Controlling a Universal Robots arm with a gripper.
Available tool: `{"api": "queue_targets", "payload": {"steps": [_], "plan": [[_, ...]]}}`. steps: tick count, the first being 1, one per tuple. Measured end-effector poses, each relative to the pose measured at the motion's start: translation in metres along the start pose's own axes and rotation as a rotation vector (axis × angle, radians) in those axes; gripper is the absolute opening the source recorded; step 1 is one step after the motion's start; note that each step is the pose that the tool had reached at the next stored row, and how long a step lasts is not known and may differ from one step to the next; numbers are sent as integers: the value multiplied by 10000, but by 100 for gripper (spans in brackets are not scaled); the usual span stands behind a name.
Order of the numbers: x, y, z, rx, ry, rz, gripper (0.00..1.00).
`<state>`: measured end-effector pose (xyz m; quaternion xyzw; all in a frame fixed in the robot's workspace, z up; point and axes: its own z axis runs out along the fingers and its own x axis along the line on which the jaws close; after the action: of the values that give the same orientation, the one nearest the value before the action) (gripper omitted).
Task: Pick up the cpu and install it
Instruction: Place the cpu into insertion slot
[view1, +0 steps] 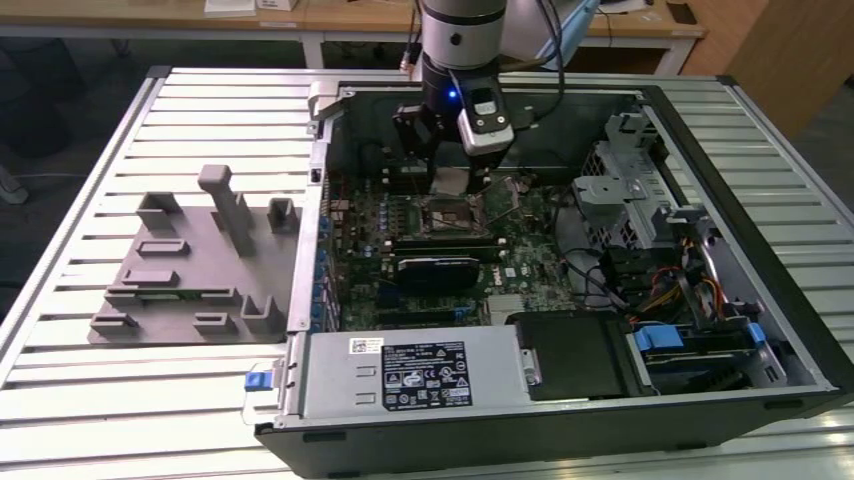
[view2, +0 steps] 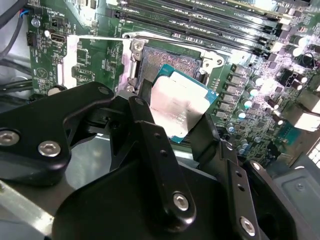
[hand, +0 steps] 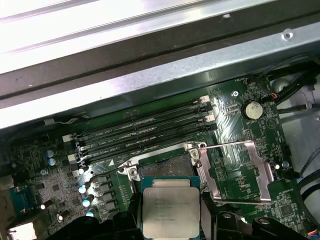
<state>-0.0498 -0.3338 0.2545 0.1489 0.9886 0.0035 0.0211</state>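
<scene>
Hand (view1: 451, 187), black, two-fingered, on your silver-grey arm (view1: 461, 35): it reaches down inside the open case and pinches the cpu by two opposite edges. In the second wrist view you see its fingers (view2: 150, 131) pressed against either side of the chip.

Cpu (view2: 181, 106), a small flat square chip with a shiny silver-grey metal top and a thin blue-green rim: it is held metal side up over the socket. In the first wrist view it overlaps the socket's frame on one side. You cannot tell whether it touches the socket.

Socket (hand: 165, 161), a black square frame around a field of fine contacts: it sits bare on the green motherboard (hand: 227, 112).

Load plate (hand: 235, 170), a silver metal frame: it is swung open and lies just beside the socket.

Memory slots (hand: 145, 131), four long black rows: they run alongside the socket.

Coin cell (hand: 254, 109), a round silver disc: it sits near one end of the slots.

Computer case (view1: 534, 445), a black and grey tower on its side with the panel off: it fills the table's half at the exterior view's right.

Power supply (view1: 400, 372), a grey metal box with a label: it sits at the case's end nearest the exterior camera.

Fixture (view1: 187, 270), a grey plastic block with upright posts and recesses: it lies just beside the case, toward the table's edge at the exterior view's left.

Table (view1: 80, 400), made of slatted silver metal: it carries your case and fixture.
</scene>
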Motion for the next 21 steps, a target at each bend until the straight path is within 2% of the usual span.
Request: {"api": "queue_targets", "payload": {"steps": [12, 21], "plan": [[0, 0, 0, 46, -15, 1136, 55], [0, 0, 0, 98, -31, 2413, 55]]}}
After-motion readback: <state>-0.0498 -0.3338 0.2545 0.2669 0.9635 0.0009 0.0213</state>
